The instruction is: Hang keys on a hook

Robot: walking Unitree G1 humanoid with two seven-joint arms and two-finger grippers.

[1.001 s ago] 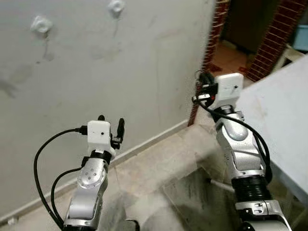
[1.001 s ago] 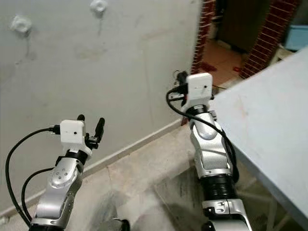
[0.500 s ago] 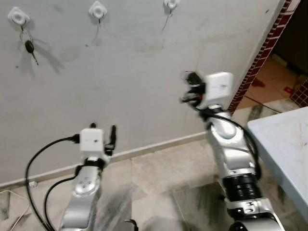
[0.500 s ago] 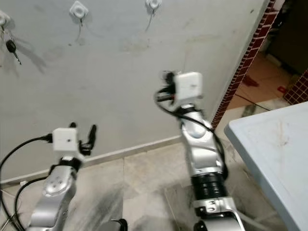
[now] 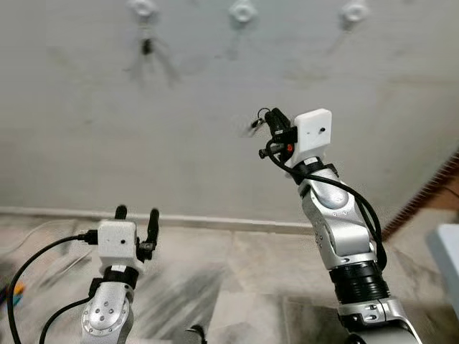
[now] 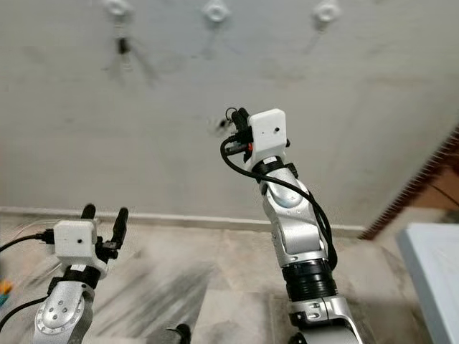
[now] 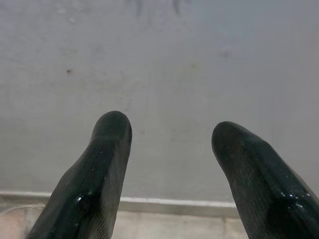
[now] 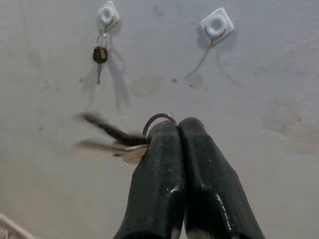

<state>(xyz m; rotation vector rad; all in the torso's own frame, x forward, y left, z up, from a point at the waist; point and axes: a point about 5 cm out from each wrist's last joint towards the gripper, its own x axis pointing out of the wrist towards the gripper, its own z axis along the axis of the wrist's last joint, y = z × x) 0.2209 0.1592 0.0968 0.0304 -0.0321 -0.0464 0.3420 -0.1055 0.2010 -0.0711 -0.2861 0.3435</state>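
Observation:
Three white hooks sit high on the grey wall: a left hook (image 5: pixel 142 7) with a dark key (image 5: pixel 146 46) hanging from it, a bare middle hook (image 5: pixel 242 11) and a bare right hook (image 5: pixel 353 12). My right gripper (image 5: pixel 264 133) is raised before the wall below the middle hook, shut on a ring of keys (image 8: pixel 115 140). The ring (image 8: pixel 158 119) pokes out at the fingertips and the keys swing blurred to one side. In the right wrist view the keyed hook (image 8: pixel 107 14) and a bare hook (image 8: pixel 217 24) lie ahead. My left gripper (image 5: pixel 137 215) is low, open and holding nothing.
A pale baseboard (image 5: pixel 215 222) runs along the foot of the wall above a marbled tile floor (image 5: pixel 244 279). A red brick edge (image 5: pixel 430 192) ends the wall at the right, and a white table corner (image 6: pixel 437 265) sits at the lower right.
The camera has swung left, so the wall with the hooks now faces me squarely and the table has slid to the right edge. The right gripper still holds the keys, raised.

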